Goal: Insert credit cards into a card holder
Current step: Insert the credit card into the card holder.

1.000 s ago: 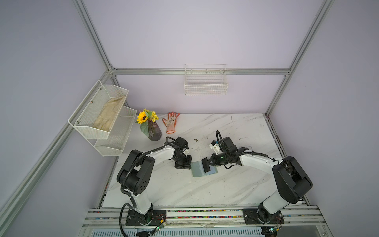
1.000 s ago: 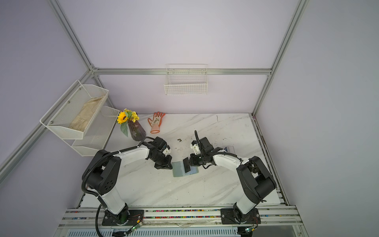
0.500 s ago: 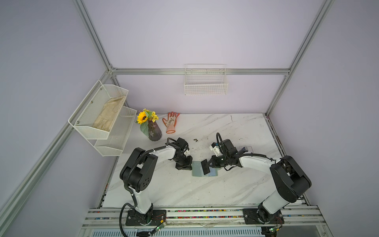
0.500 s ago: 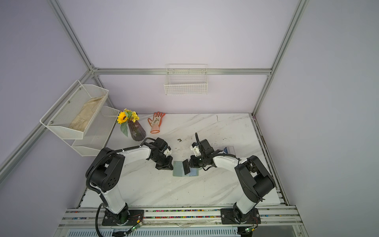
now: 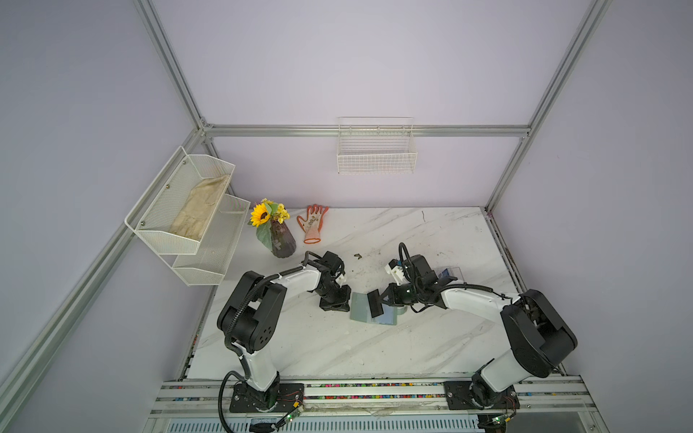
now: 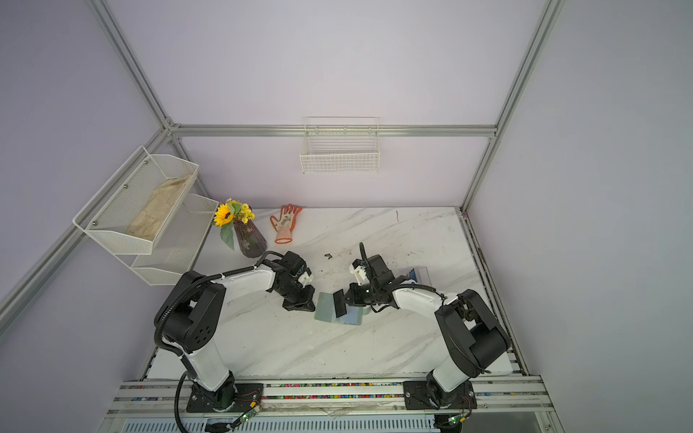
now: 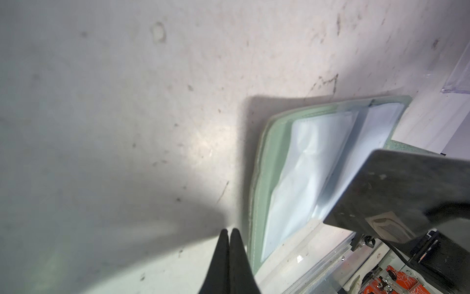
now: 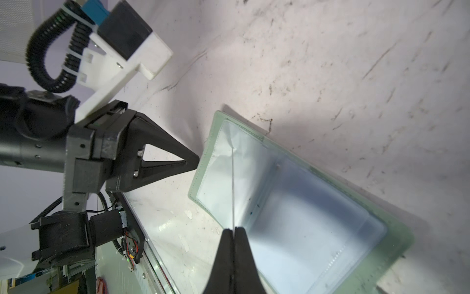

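Observation:
The sage-green card holder [image 5: 359,314] [image 6: 324,314] lies open on the marble table, its clear sleeves [image 7: 305,163] [image 8: 305,216] facing up. My right gripper [image 5: 384,300] [image 6: 347,298] [image 8: 232,229] is shut on a black credit card [image 5: 375,304] [image 6: 339,303] [image 7: 407,191]. In the right wrist view that card shows as a thin edge-on line [image 8: 232,183]. It stands tilted over the sleeves near the fold; I cannot tell whether it touches them. My left gripper [image 5: 347,301] [image 6: 311,300] [image 7: 229,230] [image 8: 195,163] is shut and holds nothing, its tips beside the holder's left edge.
A clear acrylic box [image 5: 448,273] [image 6: 418,275] [image 7: 457,76] with a blue card in it stands behind the right arm. A vase of flowers [image 5: 279,240] and an orange glove [image 5: 313,223] sit at the back left. Mesh shelves [image 5: 187,210] and a wire basket [image 5: 377,153] hang on the walls.
The right gripper with the black card has shifted slightly toward the holder. The left gripper stays by the holder's edge.

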`<act>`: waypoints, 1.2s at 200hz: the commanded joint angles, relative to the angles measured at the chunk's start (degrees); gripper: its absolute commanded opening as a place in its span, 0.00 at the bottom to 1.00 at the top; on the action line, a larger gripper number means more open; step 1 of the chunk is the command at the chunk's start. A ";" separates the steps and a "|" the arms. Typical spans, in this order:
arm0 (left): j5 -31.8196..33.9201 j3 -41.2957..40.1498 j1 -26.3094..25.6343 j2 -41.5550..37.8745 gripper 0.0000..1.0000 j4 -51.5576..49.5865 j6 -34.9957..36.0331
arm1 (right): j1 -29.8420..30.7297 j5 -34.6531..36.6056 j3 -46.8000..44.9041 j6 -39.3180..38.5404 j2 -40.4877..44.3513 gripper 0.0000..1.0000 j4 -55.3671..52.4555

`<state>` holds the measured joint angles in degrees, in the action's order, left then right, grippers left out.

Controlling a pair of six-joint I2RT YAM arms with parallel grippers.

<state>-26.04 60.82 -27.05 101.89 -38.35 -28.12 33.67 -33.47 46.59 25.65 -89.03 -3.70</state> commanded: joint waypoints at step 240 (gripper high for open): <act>-4.63 -4.30 -0.46 1.82 0.00 9.26 -1.41 | -0.55 0.64 -10.00 12.36 4.33 0.00 9.94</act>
<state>-30.52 58.83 -27.14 103.72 -30.46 -28.95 33.50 -32.64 37.98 36.80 -85.45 4.95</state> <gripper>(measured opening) 0.047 0.045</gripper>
